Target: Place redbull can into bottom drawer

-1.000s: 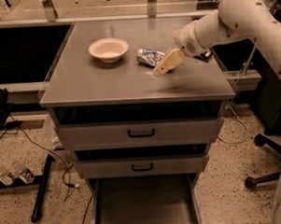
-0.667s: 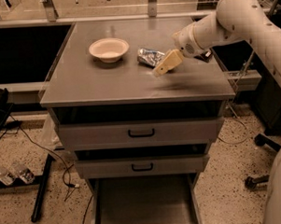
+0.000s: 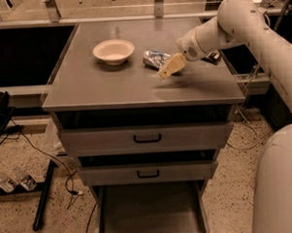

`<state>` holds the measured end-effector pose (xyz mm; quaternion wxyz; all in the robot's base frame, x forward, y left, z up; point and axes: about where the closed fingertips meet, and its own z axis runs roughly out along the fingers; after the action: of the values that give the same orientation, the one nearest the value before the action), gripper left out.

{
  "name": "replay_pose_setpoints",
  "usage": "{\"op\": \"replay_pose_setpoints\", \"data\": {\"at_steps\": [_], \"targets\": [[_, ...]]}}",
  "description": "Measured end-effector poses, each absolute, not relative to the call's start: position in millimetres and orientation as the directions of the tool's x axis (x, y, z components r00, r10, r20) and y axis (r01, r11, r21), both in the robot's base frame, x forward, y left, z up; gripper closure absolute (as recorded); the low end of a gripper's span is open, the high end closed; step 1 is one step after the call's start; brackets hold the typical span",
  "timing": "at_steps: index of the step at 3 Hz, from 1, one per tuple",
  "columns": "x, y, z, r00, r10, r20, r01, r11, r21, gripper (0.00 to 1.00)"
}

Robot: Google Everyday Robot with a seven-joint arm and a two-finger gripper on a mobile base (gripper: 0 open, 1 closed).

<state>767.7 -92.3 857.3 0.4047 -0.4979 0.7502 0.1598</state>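
The redbull can (image 3: 154,59) lies on its side on the grey cabinet top (image 3: 110,86), just right of the white bowl (image 3: 113,51). My gripper (image 3: 168,67) hovers at the can's right end, its cream fingers pointing down and left, right beside or over the can. The bottom drawer (image 3: 150,213) is pulled out at the foot of the cabinet and shows a plain grey floor with nothing in it.
Two upper drawers with black handles (image 3: 147,138) are closed above the open one. A dark flat object (image 3: 212,57) lies behind my wrist at the right edge. Cables and a black bar (image 3: 45,195) lie on the floor to the left.
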Motion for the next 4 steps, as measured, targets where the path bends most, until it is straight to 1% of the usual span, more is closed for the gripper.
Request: {"op": "replay_pose_setpoints", "data": {"at_steps": [1,4], "targets": [[768.1,-92.4,857.6,-0.176,-0.617,-0.767,-0.876,0.453,-0.164,0.19],[768.1,-92.3,857.5,-0.176,-0.617,-0.767,-0.876,0.453,-0.164,0.89]]}}
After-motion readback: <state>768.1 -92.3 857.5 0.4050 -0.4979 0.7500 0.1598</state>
